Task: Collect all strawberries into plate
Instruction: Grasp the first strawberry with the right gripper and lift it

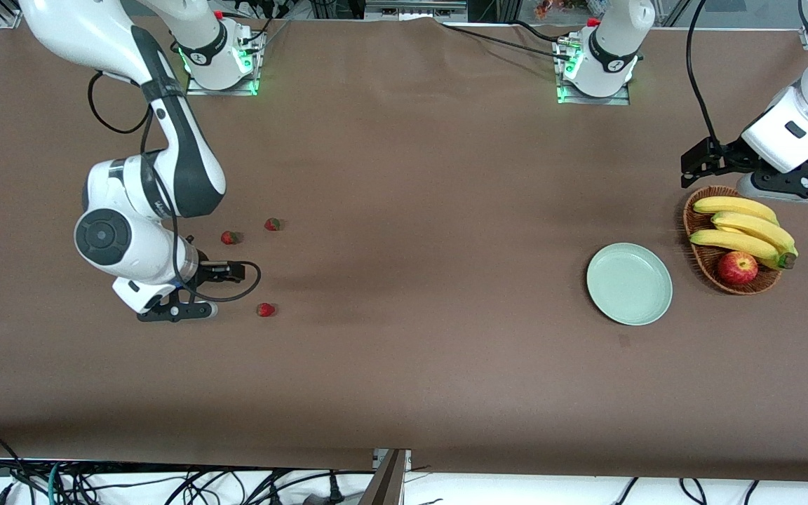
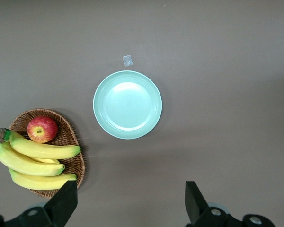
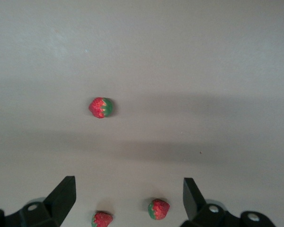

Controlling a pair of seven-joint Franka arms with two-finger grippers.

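Right gripper (image 1: 197, 291) over table near three strawberries (image 1: 266, 309), jaws wide, holding nothing; left gripper (image 1: 709, 163) waiting above basket (image 1: 700, 258), jaws wide, empty; plate (image 1: 629, 283) bare, basket at its 2 o'clock.

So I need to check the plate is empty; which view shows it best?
The left wrist view: it looks straight down on the plate, whole and bare inside. The front view shows the plate smaller, beside the basket. The right wrist view misses it.

Red strawberries (image 1: 265, 309), green caps; mint-green plate (image 1: 629, 284).
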